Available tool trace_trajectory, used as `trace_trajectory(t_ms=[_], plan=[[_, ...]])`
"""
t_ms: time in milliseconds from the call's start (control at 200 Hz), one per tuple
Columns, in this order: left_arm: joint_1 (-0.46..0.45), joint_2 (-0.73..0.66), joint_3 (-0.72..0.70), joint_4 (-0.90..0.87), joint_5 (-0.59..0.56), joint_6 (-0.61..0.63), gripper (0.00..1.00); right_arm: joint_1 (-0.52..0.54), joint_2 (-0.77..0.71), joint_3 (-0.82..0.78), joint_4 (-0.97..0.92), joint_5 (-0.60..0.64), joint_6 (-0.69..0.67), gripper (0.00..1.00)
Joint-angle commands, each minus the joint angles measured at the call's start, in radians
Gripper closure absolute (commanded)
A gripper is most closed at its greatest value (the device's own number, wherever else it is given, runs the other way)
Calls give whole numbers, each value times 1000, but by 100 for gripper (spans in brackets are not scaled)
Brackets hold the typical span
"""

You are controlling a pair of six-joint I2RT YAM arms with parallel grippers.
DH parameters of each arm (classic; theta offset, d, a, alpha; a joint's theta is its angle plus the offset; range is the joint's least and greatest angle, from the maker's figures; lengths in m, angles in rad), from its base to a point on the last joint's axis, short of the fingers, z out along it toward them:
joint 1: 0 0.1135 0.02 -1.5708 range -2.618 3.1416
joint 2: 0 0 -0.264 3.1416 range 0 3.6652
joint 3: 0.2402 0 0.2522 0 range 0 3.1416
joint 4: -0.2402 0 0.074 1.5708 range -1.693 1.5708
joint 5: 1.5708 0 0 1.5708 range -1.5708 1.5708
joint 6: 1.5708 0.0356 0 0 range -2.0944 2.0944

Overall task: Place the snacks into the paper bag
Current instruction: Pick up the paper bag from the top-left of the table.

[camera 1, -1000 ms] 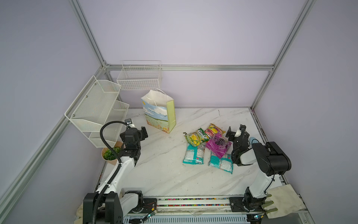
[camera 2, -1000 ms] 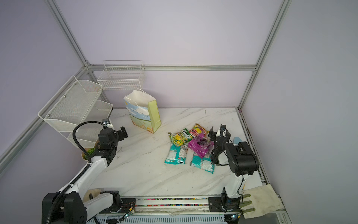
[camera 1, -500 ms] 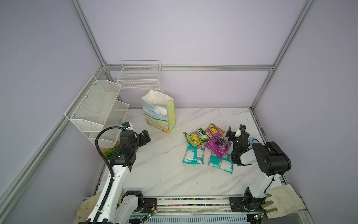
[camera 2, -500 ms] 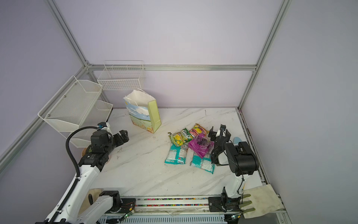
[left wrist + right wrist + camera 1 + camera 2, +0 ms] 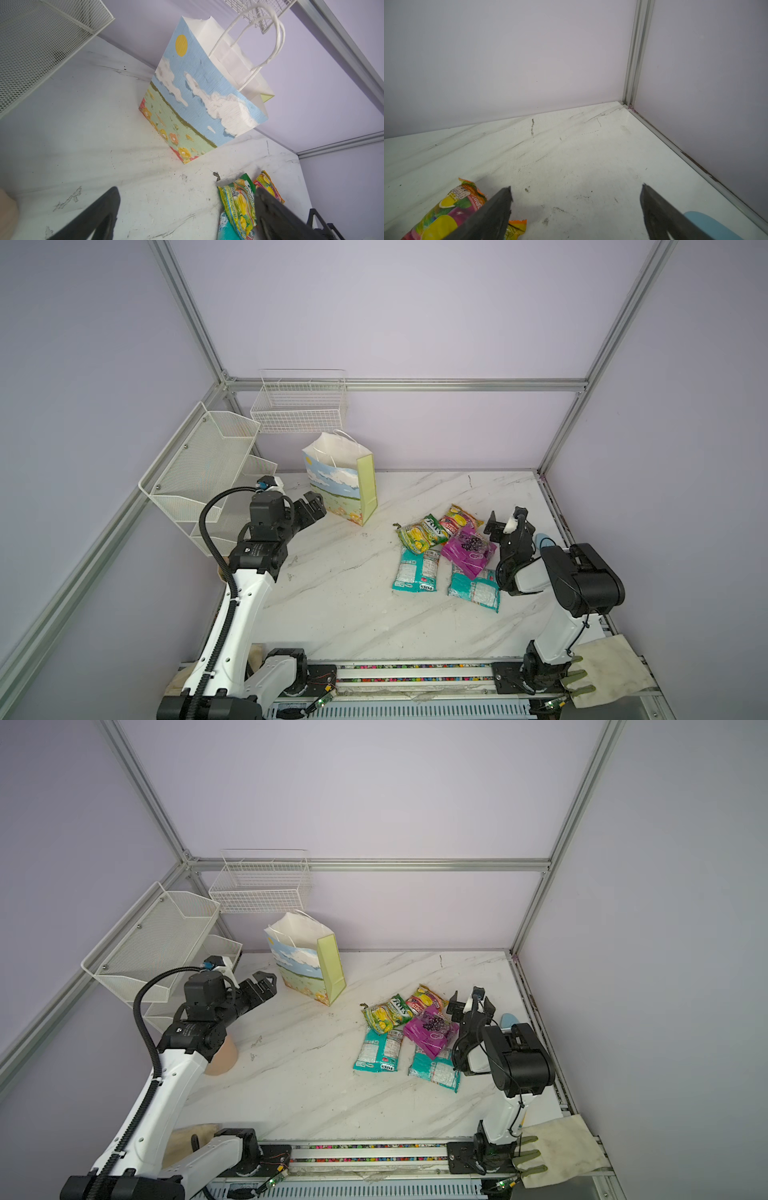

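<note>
The paper bag (image 5: 338,485) (image 5: 303,965) (image 5: 199,93) stands upright and open at the back left of the marble table. The snacks lie flat in a cluster at the right: a green-yellow packet (image 5: 419,533) (image 5: 239,203), an orange-pink one (image 5: 459,519) (image 5: 446,209), a magenta one (image 5: 467,552) and two teal-white ones (image 5: 415,572) (image 5: 476,590). My left gripper (image 5: 314,506) (image 5: 264,984) (image 5: 186,188) hovers open just left of the bag and holds nothing. My right gripper (image 5: 509,523) (image 5: 471,1006) (image 5: 576,186) stands open beside the cluster's right edge, empty.
A white wire basket (image 5: 299,410) hangs on the back wall above the bag. A tiered mesh shelf (image 5: 203,472) lines the left wall. A beige cup (image 5: 222,1056) sits under my left arm. A pale blue object (image 5: 544,540) lies by the right wall.
My left arm has risen and swung its open gripper right, closer to the paper bag. The right arm and the snacks have not moved.
</note>
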Motion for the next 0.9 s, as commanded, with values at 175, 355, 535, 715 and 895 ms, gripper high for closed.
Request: trace_trajectory(t_ms=[175, 355, 535, 715, 895], plan=[[-30, 73, 181, 24, 49, -125, 2, 133, -372, 20, -233, -50, -128, 3], [-72, 49, 191, 50, 0, -155, 2, 166, -783, 135, -1027, 69, 656, 3], [-93, 91, 229, 72, -17, -183, 2, 129, -811, 122, -1024, -400, 622, 3], [-113, 167, 296, 80, -35, -193, 2, 176, -884, 121, -1090, -419, 619, 3], [-113, 228, 351, 77, -68, -181, 2, 179, -943, 123, -1161, -457, 602, 3]])
